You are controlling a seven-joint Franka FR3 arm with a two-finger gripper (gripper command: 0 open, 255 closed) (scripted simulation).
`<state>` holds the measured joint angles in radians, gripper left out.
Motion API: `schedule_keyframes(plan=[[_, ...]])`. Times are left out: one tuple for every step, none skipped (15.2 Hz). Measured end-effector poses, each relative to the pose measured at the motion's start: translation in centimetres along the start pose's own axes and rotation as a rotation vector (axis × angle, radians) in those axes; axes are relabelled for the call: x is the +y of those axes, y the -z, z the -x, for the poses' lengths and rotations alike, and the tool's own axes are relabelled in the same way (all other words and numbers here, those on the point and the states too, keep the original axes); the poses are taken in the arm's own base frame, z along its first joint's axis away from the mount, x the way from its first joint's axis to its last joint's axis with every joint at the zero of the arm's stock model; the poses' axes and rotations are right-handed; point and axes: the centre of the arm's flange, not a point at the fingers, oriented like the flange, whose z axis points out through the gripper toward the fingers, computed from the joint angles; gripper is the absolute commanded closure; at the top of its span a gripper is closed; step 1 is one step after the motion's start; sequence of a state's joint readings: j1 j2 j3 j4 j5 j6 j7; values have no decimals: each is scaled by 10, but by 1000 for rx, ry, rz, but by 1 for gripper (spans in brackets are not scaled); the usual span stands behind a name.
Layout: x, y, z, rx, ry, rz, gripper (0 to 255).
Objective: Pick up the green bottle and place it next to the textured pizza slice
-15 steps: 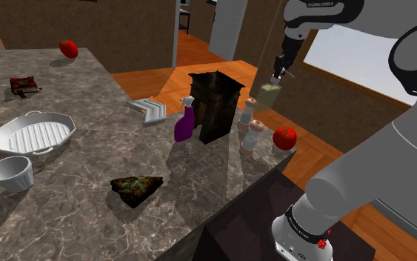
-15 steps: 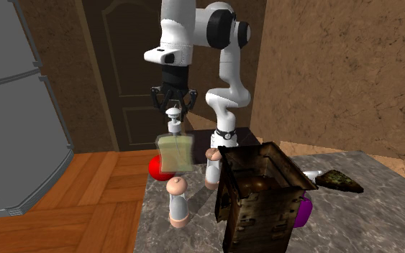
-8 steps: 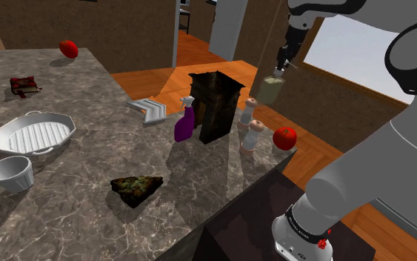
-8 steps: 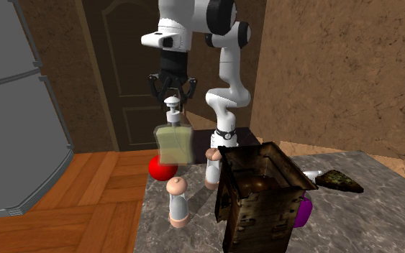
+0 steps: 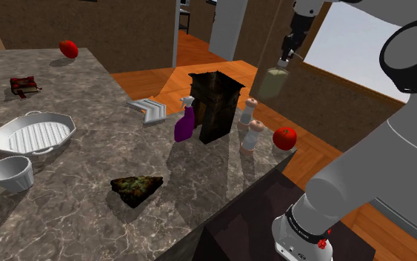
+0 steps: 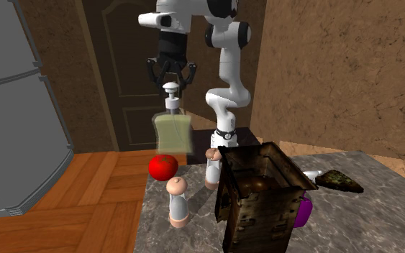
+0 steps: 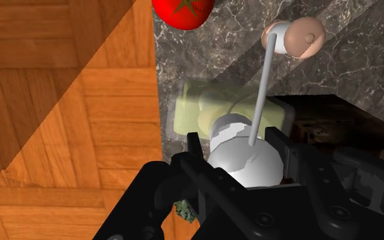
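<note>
The tool (image 6: 170,75) is clamped on the white pump top of the pale green bottle (image 6: 172,133). The bottle hangs upright in the air, well above the tomato (image 6: 162,166) at the edge of the marble surface (image 5: 88,148) (nothing below touches it). The step in hand looks like the carry. The pizza slice (image 5: 135,186) lies well apart, at the shoulder view's near left. The next move probably calls for a swing over the dark box (image 5: 214,104), then a descent just beside the slice.

I'm counting one dark box (image 5: 215,104) with two shakers (image 5: 255,136) and one purple spray bottle (image 5: 184,122) standing just beside it. Also showing up: two tomatoes (image 5: 284,137), one pizza slice (image 5: 136,187), one ribbed tray (image 5: 32,133), one bowl (image 5: 9,172), one pale green bottle (image 5: 273,81).
</note>
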<state>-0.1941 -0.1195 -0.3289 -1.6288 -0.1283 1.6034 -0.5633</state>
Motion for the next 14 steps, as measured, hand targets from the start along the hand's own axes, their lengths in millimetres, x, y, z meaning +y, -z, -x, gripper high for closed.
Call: schedule_keyframes(plan=[[1,4,0,0,0,0,255],[1,10,-1,0,0,0,255],[2,14,-1,0,0,0,255],[3,21,-2,0,0,0,255],[2,25,-1,0,0,0,255],[3,30,-2,0,0,0,255],[5,36,-2,0,0,0,255],[6,41,-2,0,0,0,255],[7,46,-3,0,0,0,255],[7,52,-2,0,0,0,255],[7,55,-3,0,0,0,255],[2,57,-1,0,0,0,255],[-6,58,0,0,1,-1,255],[-19,60,1,-1,1,-1,255]])
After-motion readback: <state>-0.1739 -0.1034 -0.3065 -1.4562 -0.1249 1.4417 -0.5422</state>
